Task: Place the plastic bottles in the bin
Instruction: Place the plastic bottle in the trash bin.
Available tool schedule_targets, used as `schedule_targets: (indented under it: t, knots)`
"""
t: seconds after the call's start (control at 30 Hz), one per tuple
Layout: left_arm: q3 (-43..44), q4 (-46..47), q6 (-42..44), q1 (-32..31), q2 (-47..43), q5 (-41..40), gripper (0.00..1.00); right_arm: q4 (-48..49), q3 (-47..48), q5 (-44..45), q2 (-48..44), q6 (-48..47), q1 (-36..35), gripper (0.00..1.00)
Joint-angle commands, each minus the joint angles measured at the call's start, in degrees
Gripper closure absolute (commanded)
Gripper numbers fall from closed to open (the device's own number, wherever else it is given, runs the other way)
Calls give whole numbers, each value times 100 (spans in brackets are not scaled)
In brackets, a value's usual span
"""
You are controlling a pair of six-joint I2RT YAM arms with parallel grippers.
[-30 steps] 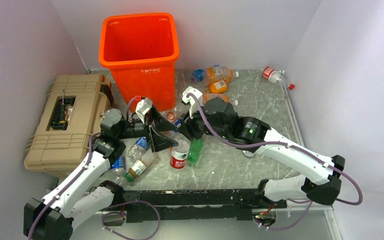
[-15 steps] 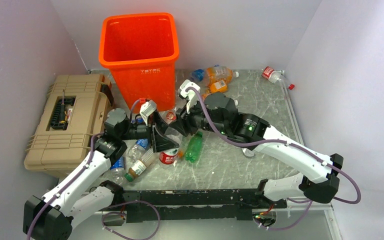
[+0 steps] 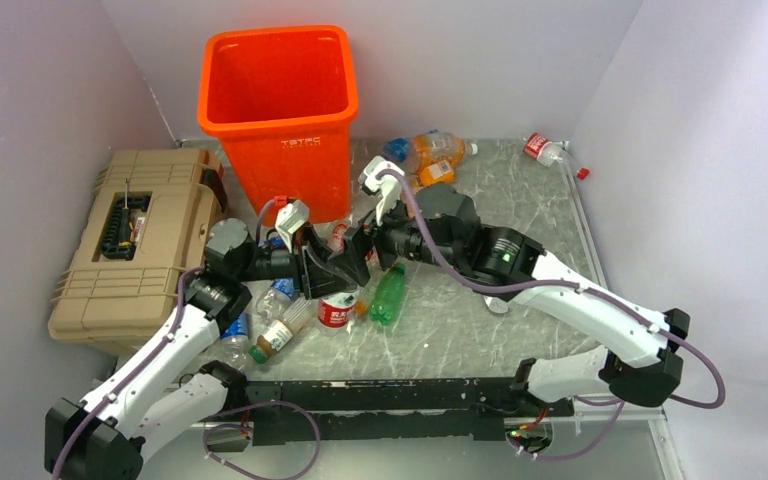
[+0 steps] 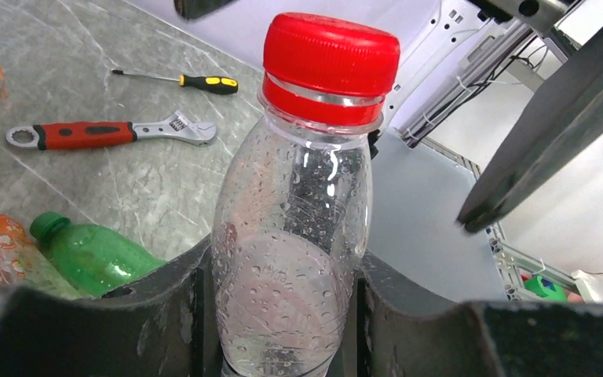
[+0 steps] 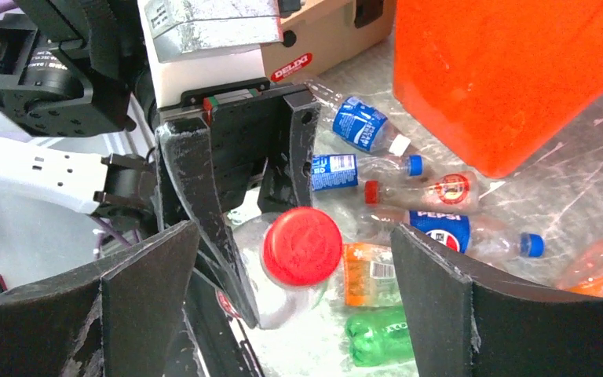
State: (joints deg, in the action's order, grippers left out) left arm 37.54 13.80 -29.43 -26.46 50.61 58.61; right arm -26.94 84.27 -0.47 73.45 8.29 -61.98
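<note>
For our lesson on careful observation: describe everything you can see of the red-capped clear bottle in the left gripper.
The red-capped bottle is clear thin plastic, beaded inside with droplets, apparently empty, with a red screw cap and collar ring, closed. The left gripper clamps its body between both black fingers; its base is out of view.

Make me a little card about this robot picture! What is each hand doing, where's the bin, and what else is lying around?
Left end effector: closed on a clear red-capped bottle
Right end effector: open, jaws either side of that bottle's cap, not touching
Bin: orange, standing behind both arms
Nearby: green bottle lying on the table
Tools: red-handled wrench, screwdriver
</note>
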Motion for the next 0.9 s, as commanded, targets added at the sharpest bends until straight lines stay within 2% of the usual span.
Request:
schedule_targets:
  t: [0.0,0.13,0.23,0.37,0.57,0.87]
  knots:
    - [96,221,27,-26,-180,-68,62,217,-167,310,-687,133,-18,2]
    - [43,477,-95,-26,-262,-214,63,873,-1386,428,-1655,55,-16,2]
    - [-44,1118,-515,-26,-296,-472,65,1581,-2332,198,-2485,175,-11,2]
    - [194,1717,-968,-26,-261,-816,67,2350,-3192,-193,-3040,491,-16,2]
    - [506,2756,-1751,-26,75,-1365,67,2938,-3308,-867,-2691,839,-16,2]
    - [920,3855,-2651,-34,624,-1302,68,3834,-3149,-757,-1998,1049,-16,3]
